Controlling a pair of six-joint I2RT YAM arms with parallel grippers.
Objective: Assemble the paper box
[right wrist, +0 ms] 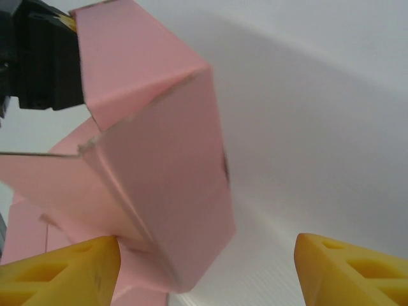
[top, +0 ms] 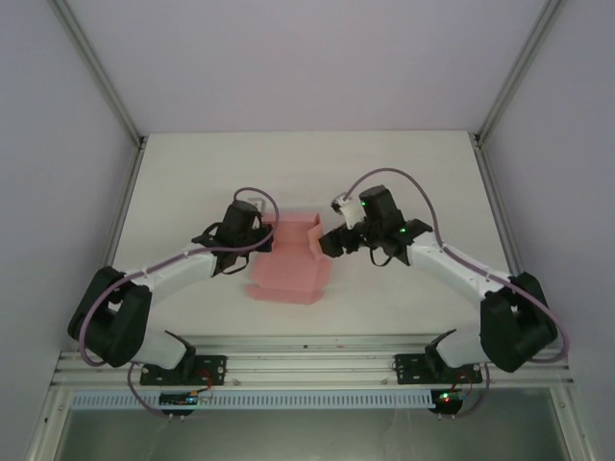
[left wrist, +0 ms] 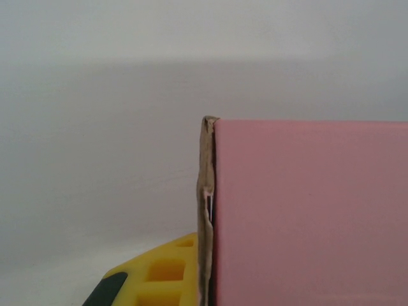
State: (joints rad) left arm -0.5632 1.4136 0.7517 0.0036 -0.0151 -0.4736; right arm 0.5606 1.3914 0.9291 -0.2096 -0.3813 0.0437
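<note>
A fixed camera above and behind the robot looks down over the whole table [top: 192, 173], while both wrist cameras face the paper box [top: 293, 264] at very close range from opposite sides, so all three views share it.

No legible text, no labels, no numbers, no signs

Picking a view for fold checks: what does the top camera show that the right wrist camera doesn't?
Top camera: the whole table, with the paper box base flat on it. Right wrist camera: the right claw open, its yellow fingers either side of a raised flap. Both: the pink box and the left claw clamping it.
</note>
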